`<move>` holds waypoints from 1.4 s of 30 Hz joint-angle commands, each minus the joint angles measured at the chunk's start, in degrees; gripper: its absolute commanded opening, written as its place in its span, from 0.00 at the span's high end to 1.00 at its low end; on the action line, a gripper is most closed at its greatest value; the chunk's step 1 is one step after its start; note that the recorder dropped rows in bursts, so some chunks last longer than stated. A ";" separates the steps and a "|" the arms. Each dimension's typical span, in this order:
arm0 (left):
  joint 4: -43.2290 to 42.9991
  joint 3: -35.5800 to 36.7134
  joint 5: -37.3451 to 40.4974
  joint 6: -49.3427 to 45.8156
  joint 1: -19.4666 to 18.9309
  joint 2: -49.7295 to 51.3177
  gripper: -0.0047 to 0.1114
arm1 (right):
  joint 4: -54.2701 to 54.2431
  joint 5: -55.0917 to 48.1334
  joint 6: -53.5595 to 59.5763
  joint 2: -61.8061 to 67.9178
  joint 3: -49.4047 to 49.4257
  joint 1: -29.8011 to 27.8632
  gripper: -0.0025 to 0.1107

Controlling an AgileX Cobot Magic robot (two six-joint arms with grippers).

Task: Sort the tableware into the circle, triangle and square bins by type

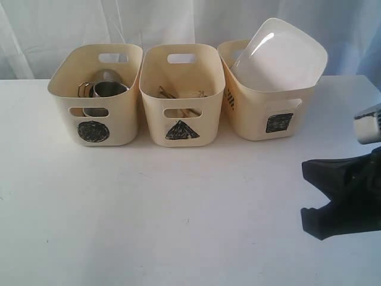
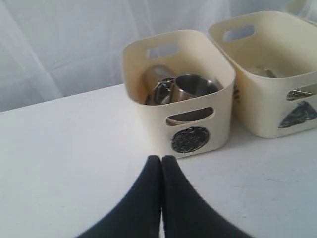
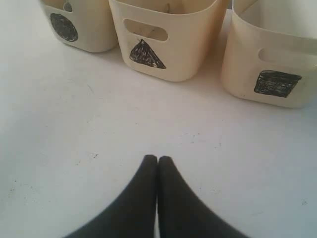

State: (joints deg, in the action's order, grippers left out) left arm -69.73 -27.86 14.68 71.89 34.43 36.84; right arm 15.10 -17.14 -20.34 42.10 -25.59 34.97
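Note:
Three cream bins stand in a row at the back of the white table. The circle bin (image 1: 95,116) (image 2: 153,124) on the left holds steel mugs (image 1: 109,89) (image 2: 190,87). The triangle bin (image 1: 181,113) (image 3: 183,54) in the middle holds wooden chopsticks (image 1: 172,93). In the square bin (image 1: 256,113) (image 3: 242,69) on the right, a large white square plate (image 1: 280,56) leans above the rim. My left gripper (image 2: 161,158) is shut and empty, a little in front of the circle bin. My right gripper (image 3: 157,158) is shut and empty, over bare table in front of the triangle and square bins.
The right arm's black end (image 1: 345,196) reaches in from the right edge of the exterior view. A white curtain (image 1: 178,24) hangs behind the bins. The table (image 1: 149,214) is bare white in front of the bins.

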 commanded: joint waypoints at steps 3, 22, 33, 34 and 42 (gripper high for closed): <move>0.11 0.83 3.83 0.13 -0.05 -3.22 0.96 | -0.22 -0.35 0.68 -0.25 0.30 -0.15 0.98; 0.11 0.83 3.04 0.13 -0.05 -3.19 0.96 | 0.38 2.06 0.97 -0.91 3.25 -0.15 0.98; 0.11 0.83 2.92 0.13 -0.05 -3.19 0.96 | 0.76 10.85 4.12 -13.75 13.94 -5.26 0.98; 0.11 0.83 2.92 0.13 -0.05 -3.19 0.96 | -0.16 10.85 5.48 -16.22 14.33 -6.48 0.98; 0.11 0.83 2.92 0.13 -0.05 -3.19 0.96 | -3.14 8.62 10.29 -28.62 17.54 -16.23 0.98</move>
State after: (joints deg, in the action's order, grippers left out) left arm -69.17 -27.22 17.52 71.89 34.43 34.10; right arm 12.70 -7.30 -11.33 16.72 -9.49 21.56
